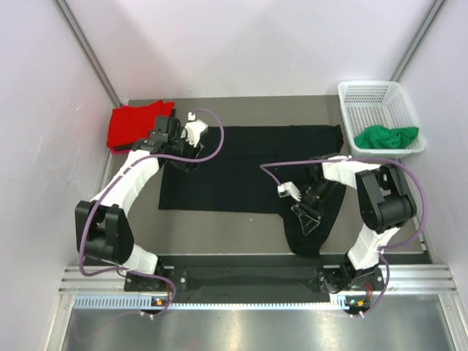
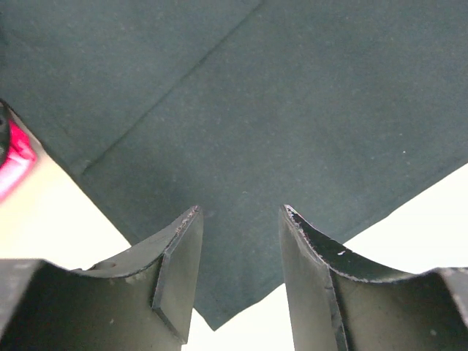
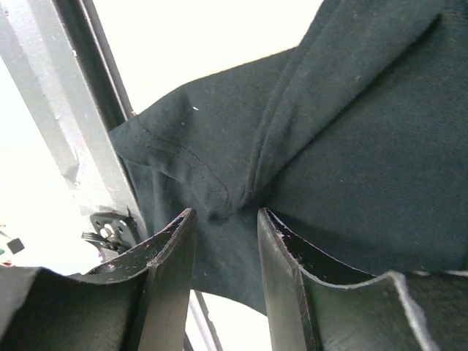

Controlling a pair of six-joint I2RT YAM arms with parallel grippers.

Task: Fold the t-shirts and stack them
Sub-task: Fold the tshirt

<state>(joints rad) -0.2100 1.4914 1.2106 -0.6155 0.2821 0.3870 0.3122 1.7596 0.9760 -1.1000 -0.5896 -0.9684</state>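
Observation:
A black t-shirt [image 1: 248, 168] lies spread flat across the middle of the table, and its right end hangs in a bunch toward the near edge. My left gripper [image 1: 181, 159] is at the shirt's left edge. In the left wrist view it [image 2: 240, 213] stands open over a corner of the black cloth [image 2: 292, 110], with nothing pinched. My right gripper [image 1: 306, 218] is over the bunched right end. Its jaws [image 3: 227, 213] stand apart astride a stitched fold of the black shirt [image 3: 351, 146]. A red t-shirt [image 1: 135, 124] lies folded at the back left. A green t-shirt [image 1: 386, 137] sits in the basket.
The white mesh basket [image 1: 376, 99] stands at the back right corner. The red cloth's edge [image 2: 14, 157] shows at the left of the left wrist view. A metal rail [image 1: 256, 281] runs along the near edge, also in the right wrist view [image 3: 51, 124].

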